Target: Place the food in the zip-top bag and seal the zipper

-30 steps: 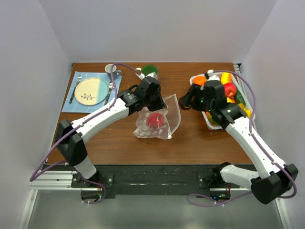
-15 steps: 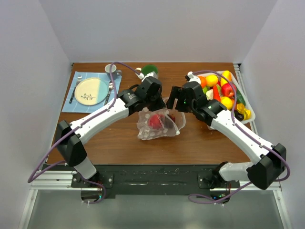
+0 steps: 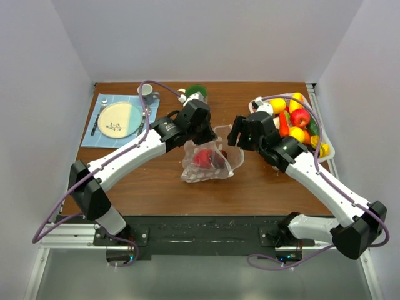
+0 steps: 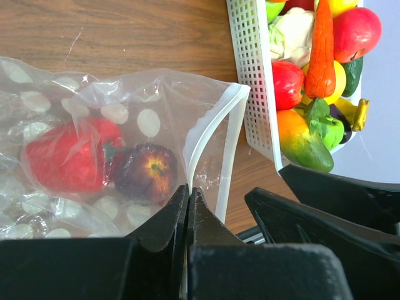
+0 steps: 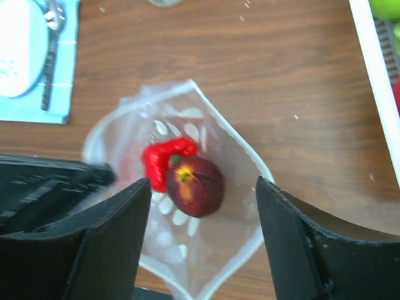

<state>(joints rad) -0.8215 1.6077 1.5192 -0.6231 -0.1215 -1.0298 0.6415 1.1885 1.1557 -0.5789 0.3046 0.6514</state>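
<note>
At mid-worktop [image 3: 156, 181], a clear soft plastic zip-top bag with white polka dots [image 3: 206, 164], mouth gaping toward the right. Inside it, touching each other, a glossy red toy pepper [image 4: 65, 156] and a dark red toy fruit with a yellow patch [image 4: 147, 172]. Along the mouth edge, a thin pale zipper strip [image 4: 209, 131], unsealed, its two sides well apart.

Left tool [image 4: 189, 190] narrow, pinched tight on the bag's rim at the far end of the mouth, holding that edge up. Right tool [image 3: 239, 132] wide, gripping nothing, hovering over the open mouth, with the dark fruit straight below between its fingers [image 5: 106, 231].

Just beside the bag on the right, a white slatted plastic basket [image 4: 256, 69], heaped with more toy food: a long orange carrot [image 4: 322, 50], a round red apple [image 4: 357, 30], a small green pepper [image 4: 328, 125], other pieces partly hidden.

At the far left, well apart from the bag, a round cream and pale-blue plate [image 3: 120, 120] on a light blue mat [image 3: 100, 134], with cutlery [image 3: 143, 120] alongside.
</note>
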